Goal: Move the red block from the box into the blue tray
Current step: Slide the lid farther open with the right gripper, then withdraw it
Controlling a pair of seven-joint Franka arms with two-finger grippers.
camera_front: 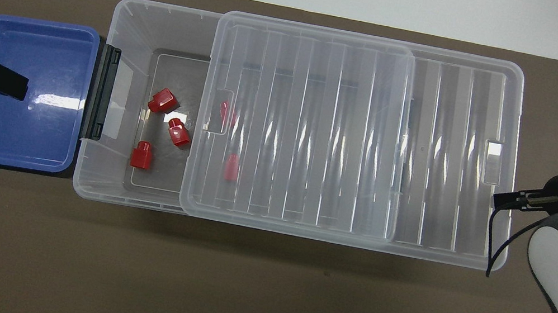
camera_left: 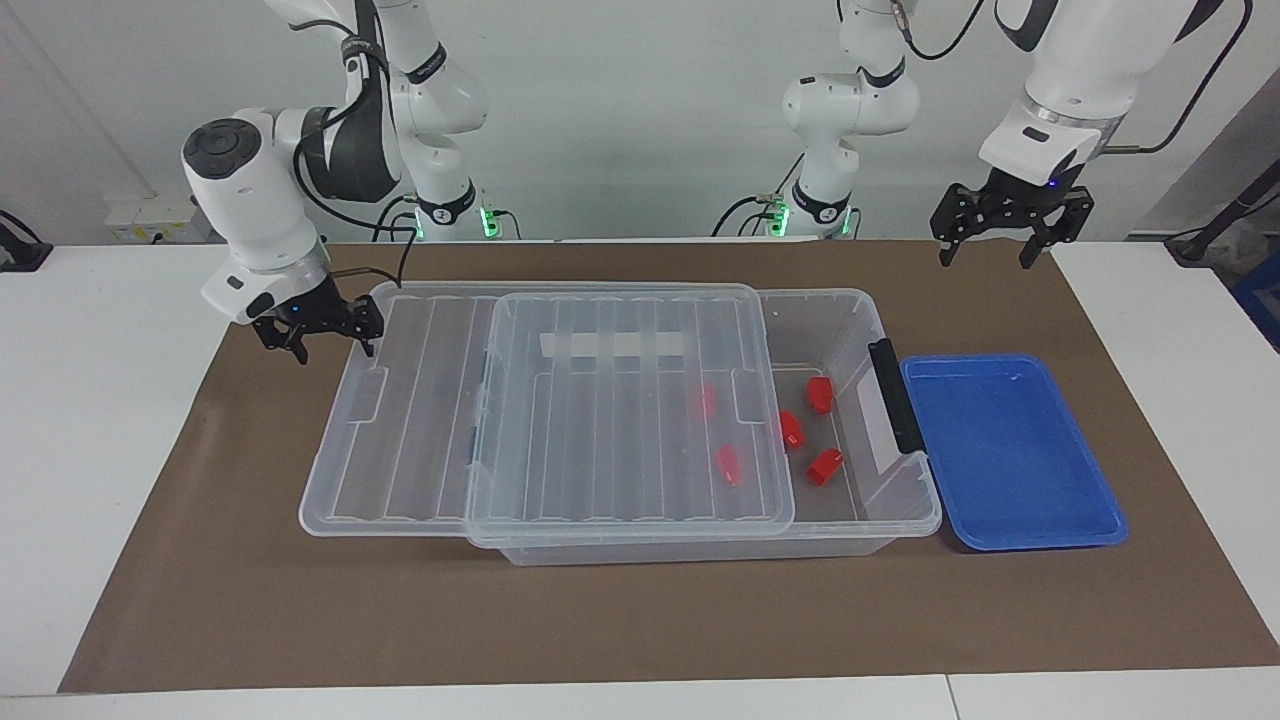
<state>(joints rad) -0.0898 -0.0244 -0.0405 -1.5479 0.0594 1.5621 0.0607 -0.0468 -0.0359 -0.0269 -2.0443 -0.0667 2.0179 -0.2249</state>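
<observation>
The clear box (camera_left: 905,520) lies along the mat with its ribbed lid (camera_left: 420,420) slid partway off toward the right arm's end. Three red blocks (camera_left: 820,394) (camera_left: 791,428) (camera_left: 825,466) lie uncovered on the box floor near the black handle (camera_left: 893,395). Two more show through the lid (camera_left: 704,400) (camera_left: 729,464). My right gripper (camera_left: 334,352) is at the lid's outer short edge, its jaws wide apart around the rim. The blue tray (camera_left: 1010,450) sits empty beside the handle. My left gripper (camera_left: 1005,235) waits open in the air, over the tray (camera_front: 16,135) in the overhead view.
Box and tray rest on a brown mat (camera_left: 640,620) with white table around it. Bare mat stretches from the box to the table edge nearest the robots.
</observation>
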